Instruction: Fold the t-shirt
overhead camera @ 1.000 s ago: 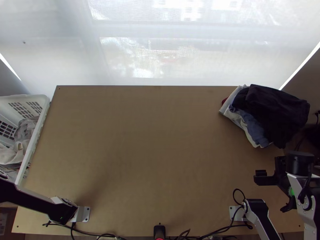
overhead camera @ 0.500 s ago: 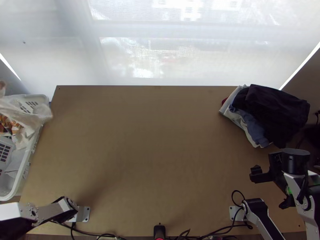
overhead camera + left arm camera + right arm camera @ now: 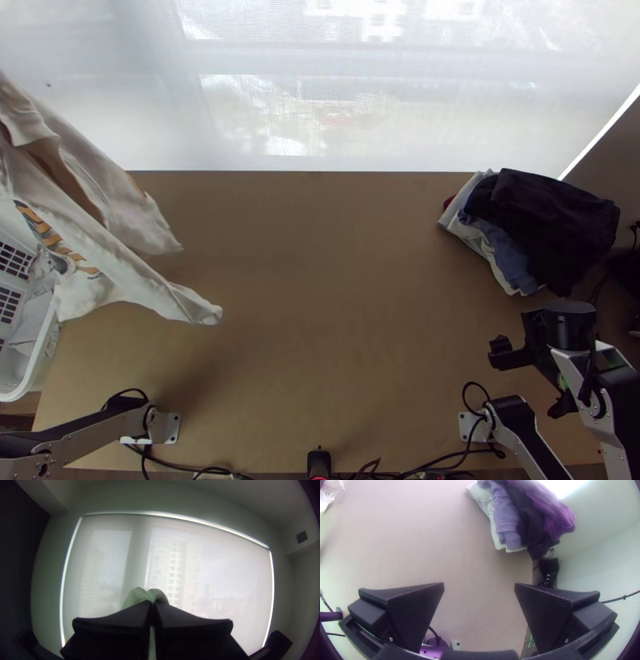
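A cream t-shirt with an orange-and-dark print (image 3: 132, 276) hangs bunched at the top view's left, over the basket and the table's left part, one narrow end pointing toward mid-table. In the left wrist view, my left gripper (image 3: 152, 603) is shut on pale shirt cloth (image 3: 134, 596), which bulges up behind the fingertips. My right gripper (image 3: 530, 379) stands open above the table's near right part, away from the shirt. Bare table lies between its spread fingers in the right wrist view, where the gripper (image 3: 479, 586) holds nothing.
A stack of folded clothes (image 3: 552, 224), dark on top, lies at the table's far right corner. The white basket (image 3: 40, 364) with more cloth stands along the left edge. The wooden table (image 3: 320, 304) is bare across its middle.
The t-shirt has risen from the basket at the left edge and swung out over the table's left part. The left arm's links have shifted; the right gripper has moved slightly left.
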Controlling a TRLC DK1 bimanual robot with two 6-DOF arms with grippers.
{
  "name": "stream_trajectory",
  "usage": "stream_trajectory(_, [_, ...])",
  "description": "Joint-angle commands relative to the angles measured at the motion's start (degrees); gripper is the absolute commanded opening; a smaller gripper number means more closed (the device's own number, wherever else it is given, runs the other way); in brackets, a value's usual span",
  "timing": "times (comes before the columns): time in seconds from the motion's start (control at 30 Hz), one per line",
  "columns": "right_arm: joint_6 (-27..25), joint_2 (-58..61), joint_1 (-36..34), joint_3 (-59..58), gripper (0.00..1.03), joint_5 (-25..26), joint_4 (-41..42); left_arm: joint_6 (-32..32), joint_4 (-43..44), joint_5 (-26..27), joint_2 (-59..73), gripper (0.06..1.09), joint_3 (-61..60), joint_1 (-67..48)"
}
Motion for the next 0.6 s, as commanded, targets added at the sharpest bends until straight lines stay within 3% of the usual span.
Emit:
stream_trajectory(0.0, [-0.5,-1.1,0.6,-1.2,0.98,0.1,-0.1,-0.1,-2.1,-7.6,1.9,0.10,-2.3,-27.1])
stream_trajectory(0.17, [-0.7,-0.7,0.0,-0.9,0.98,0.1,0.0,-8.7,-1.0,-9.1,3.3,0.10,-17.9,-42.5])
stream_trajectory(0.37, [-1.2,-0.8,-3.0,0.1,0.98,0.2,-0.1,-8.7,-0.6,-7.2,9.4,0.10,-26.1,-57.4])
stream_trajectory(0.57, [-1.6,-1.3,-6.0,0.4,0.98,0.2,-0.1,-8.8,1.8,-3.9,15.2,0.10,-25.9,-69.0])
